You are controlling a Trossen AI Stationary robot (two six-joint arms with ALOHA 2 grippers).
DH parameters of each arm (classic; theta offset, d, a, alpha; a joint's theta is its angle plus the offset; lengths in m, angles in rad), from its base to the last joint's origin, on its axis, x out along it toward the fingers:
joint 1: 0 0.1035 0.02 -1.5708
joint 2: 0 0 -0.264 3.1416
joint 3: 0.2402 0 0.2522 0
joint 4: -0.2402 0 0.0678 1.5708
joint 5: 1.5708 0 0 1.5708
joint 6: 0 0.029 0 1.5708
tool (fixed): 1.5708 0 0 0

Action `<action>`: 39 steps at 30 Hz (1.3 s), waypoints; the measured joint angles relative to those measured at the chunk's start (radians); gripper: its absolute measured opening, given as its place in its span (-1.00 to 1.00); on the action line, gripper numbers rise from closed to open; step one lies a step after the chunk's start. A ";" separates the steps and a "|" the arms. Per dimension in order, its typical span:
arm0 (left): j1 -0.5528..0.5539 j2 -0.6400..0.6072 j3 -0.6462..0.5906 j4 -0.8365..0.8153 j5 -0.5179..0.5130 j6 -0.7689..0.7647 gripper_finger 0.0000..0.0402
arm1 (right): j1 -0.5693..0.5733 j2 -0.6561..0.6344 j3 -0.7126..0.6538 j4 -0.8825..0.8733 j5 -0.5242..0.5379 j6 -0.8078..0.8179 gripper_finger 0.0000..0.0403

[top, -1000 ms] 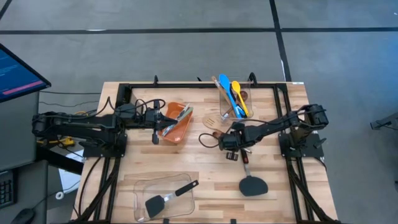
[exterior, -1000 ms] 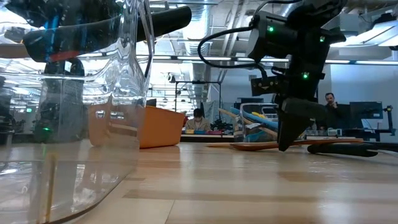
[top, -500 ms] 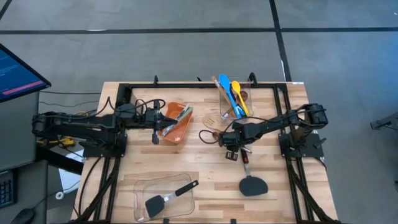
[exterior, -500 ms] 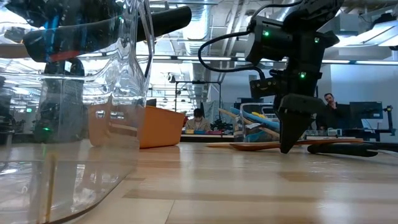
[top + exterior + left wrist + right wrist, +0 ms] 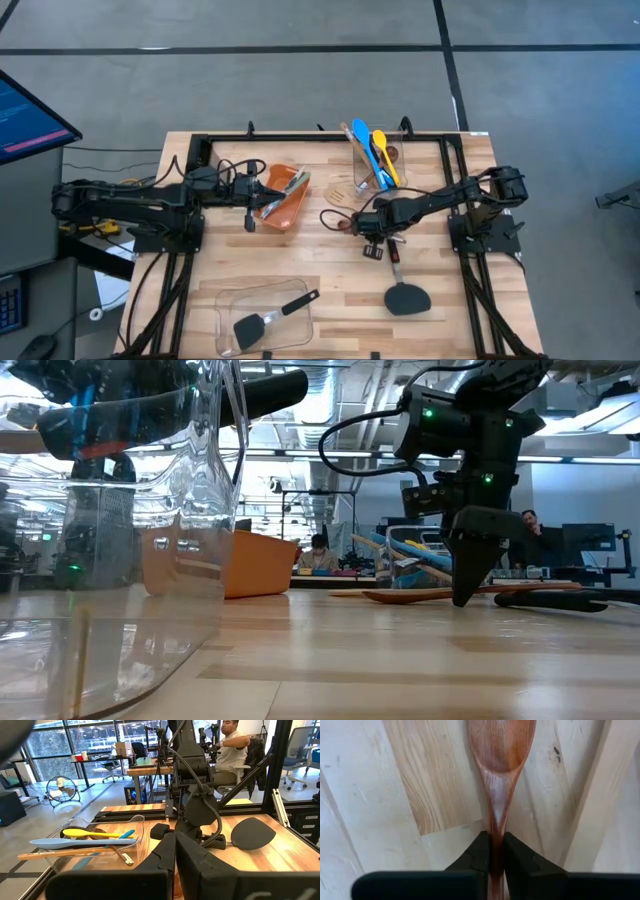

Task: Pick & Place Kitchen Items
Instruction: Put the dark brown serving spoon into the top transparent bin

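Seen from overhead, the whole light wooden table (image 5: 300,260) lies straight below; a table-height camera looks level across it into the room, a clear plastic container (image 5: 120,540) close against the lens; the right wrist camera hangs very near a brown wooden spoon (image 5: 500,750); the left wrist view faces across the table, sharing the black flat spatula (image 5: 252,834) with the overhead view.

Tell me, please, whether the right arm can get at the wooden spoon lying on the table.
Yes, apparently: the right gripper is down at the table with its fingers closed on the wooden spoon at its neck.
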 joint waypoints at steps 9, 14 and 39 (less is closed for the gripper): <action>0.000 0.000 0.000 0.000 0.000 0.000 -1.00 | 0.005 0.000 0.003 -0.006 -0.005 0.049 -0.87; 0.000 0.000 0.000 0.000 0.000 0.000 -1.00 | 0.009 0.001 0.037 -0.020 -0.042 0.037 -0.87; 0.000 0.000 -0.001 0.001 0.000 -0.003 -1.00 | 0.154 -0.321 0.353 -0.265 0.254 0.049 -0.87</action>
